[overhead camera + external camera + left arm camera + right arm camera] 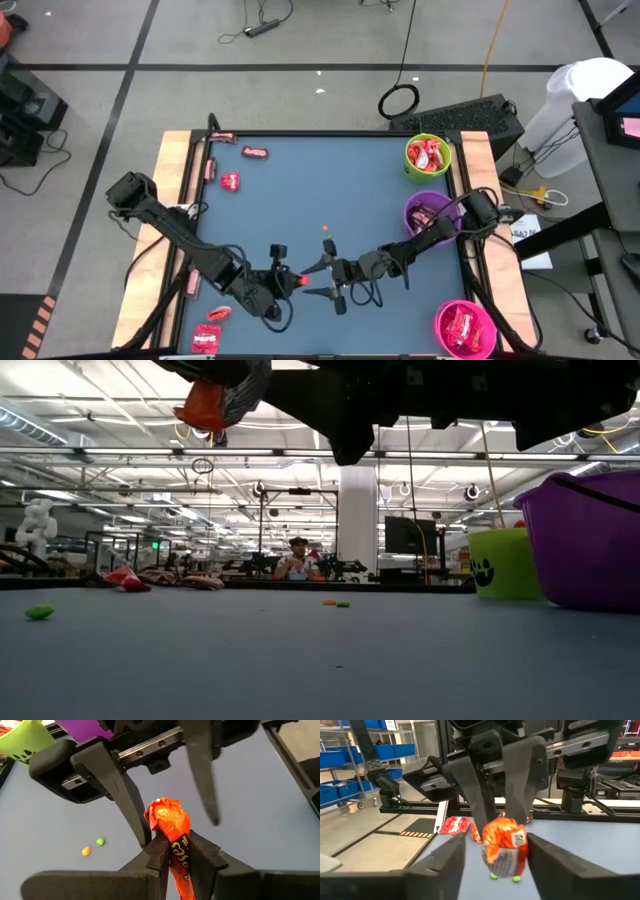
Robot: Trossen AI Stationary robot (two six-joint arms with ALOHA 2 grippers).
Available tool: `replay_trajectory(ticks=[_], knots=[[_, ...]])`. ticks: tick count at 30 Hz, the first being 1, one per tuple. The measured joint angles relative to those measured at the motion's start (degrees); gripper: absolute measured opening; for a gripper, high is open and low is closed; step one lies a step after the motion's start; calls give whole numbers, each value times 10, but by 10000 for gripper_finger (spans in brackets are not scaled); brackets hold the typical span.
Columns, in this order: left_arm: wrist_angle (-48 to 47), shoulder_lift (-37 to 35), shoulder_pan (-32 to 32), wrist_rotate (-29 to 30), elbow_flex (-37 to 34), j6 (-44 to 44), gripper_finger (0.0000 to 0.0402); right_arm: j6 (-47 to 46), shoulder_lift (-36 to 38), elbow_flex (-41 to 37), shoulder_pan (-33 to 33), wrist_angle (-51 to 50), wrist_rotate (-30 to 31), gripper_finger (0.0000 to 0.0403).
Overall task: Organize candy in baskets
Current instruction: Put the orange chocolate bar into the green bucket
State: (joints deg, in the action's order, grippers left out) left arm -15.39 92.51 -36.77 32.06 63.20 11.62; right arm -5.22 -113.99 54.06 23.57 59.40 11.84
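Candy, one shiny orange-red wrapped sweet, clamped in my left hand; right hand apart around it. Next: right closes, left releases.

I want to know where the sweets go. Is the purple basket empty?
No. In the high view the purple basket already has a dark wrapped candy lying inside it.

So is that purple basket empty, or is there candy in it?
Not empty: the purple basket holds dark-wrapped candy, seen from above.
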Motion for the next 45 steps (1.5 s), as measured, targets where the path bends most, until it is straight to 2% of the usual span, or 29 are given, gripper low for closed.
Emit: replay_trajectory(ticks=[7,11,15,22,25,28,31,33,37,45], knots=[[1,0,4,-6,0,1,61,-1,0,0,-1,-2,3,91],[9,0,5,-30,0,0,62,1,0,0,0,-4,-1,51],[10,0,7,-36,-1,16,81,3,1,0,0,-6,0,38],[2,0,8,-63,-1,35,162,4,3,0,0,-22,2,42],[6,0,-4,-46,-6,30,184,6,17,0,-1,-49,6,42],[40,0,-16,1,-30,29,195,13,46,1,0,-108,22,42],[95,-1,-24,53,-75,26,197,12,90,-1,1,-211,47,42],[159,1,-25,58,-101,25,197,4,122,-1,2,-280,68,42],[228,-1,-16,75,-149,36,197,-15,198,-1,0,-410,123,42],[364,0,3,98,-207,28,197,-53,364,0,-11,-639,180,42]])
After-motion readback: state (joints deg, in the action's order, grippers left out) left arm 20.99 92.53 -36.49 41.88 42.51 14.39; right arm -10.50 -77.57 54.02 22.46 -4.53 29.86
